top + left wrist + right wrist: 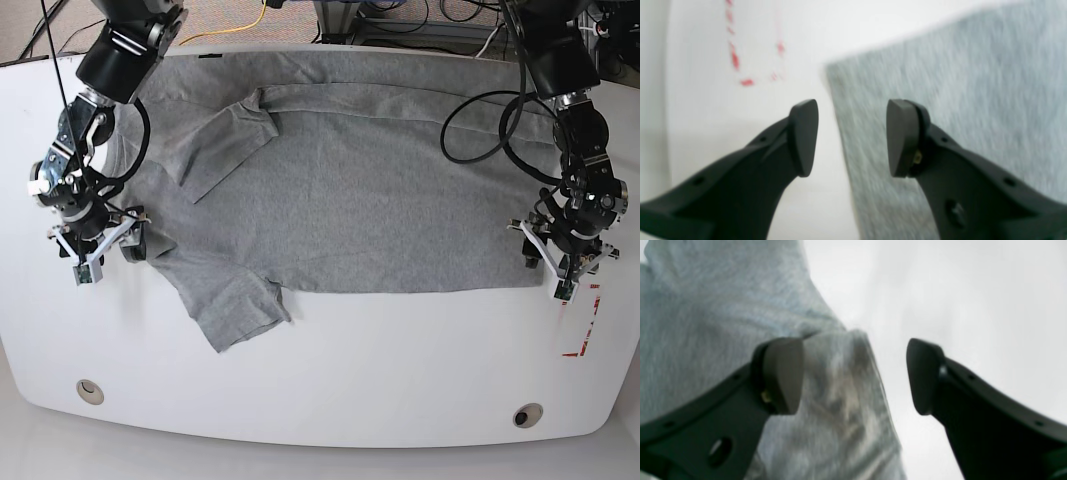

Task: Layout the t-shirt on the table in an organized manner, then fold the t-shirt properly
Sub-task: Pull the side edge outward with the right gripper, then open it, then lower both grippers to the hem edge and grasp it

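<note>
The grey t-shirt (370, 190) lies spread across the white table (350, 370), with one sleeve folded over its chest at the back left and the other sleeve sticking out toward the front left. My right gripper (105, 250) is at the shirt's left edge. In the right wrist view it (853, 376) is open, and the fingers hover empty above the t-shirt's edge. My left gripper (556, 270) hovers at the shirt's right front corner. In the left wrist view it (853, 140) is open over the t-shirt (957, 100) edge, gripping nothing.
A red tape outline (580, 320) marks the table just in front of my left gripper and shows as red tape (735, 60) in the left wrist view. Two metal grommets (89, 390) (527, 415) sit near the front edge. Cables hang behind the table.
</note>
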